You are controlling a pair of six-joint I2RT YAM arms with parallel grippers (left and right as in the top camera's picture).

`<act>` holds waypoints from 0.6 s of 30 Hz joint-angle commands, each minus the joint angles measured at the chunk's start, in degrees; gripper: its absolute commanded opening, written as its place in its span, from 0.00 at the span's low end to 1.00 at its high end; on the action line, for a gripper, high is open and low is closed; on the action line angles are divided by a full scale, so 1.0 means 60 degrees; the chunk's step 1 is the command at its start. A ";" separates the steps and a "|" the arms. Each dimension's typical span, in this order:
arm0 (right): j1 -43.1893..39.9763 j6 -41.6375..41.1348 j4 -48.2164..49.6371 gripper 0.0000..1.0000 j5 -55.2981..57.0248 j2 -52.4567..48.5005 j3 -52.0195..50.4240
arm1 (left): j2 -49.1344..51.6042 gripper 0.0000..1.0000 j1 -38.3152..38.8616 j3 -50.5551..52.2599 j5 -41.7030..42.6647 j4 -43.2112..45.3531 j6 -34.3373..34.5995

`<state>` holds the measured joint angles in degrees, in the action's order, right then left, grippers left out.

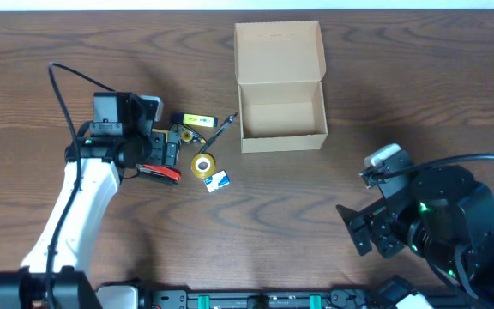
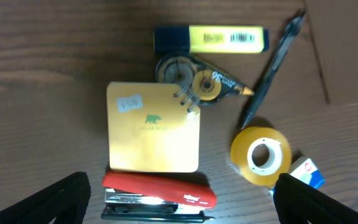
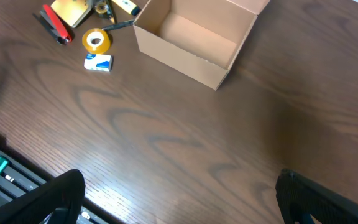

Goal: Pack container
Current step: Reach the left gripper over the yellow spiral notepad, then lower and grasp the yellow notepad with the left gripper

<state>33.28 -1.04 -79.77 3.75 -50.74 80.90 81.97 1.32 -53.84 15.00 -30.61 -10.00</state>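
container (image 1: 283, 142), plain and unprinted, stands flap-open showing bare cardboard inside, well right of my left gripper (image 2: 188, 205), far ahead of my right gripper (image 3: 185, 199). left jaws spread wide, grasping nothing, above a yellow notepad (image 2: 154, 137) with a bear mark, its lettering too blurred to read, a barcoded highlighter (image 2: 210, 39) and a red stapler (image 2: 157, 190). right jaws equally wide, empty, over bare table (image 3: 166, 143).

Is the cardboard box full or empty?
Empty. The container stands open, and only its bare cardboard floor shows inside.
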 commanded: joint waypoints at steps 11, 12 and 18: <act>-0.0149 -0.0138 -0.0004 0.99 -0.0029 0.0018 -0.0011 | 0.1759 0.95 -0.0029 -0.0142 -0.0936 0.0488 -0.0481; -0.0149 -0.0138 -0.0004 0.99 -0.0029 0.0018 -0.0011 | 0.1836 0.95 -0.0026 -0.0142 -0.1111 0.0637 -0.0481; -0.0149 -0.0138 -0.0004 0.99 -0.0029 0.0018 -0.0011 | 0.2186 0.95 -0.0018 -0.0142 -0.1541 0.1308 -0.0601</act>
<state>33.28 -1.04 -79.77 3.75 -50.74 80.90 93.73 1.32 -53.84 8.03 -23.42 -12.29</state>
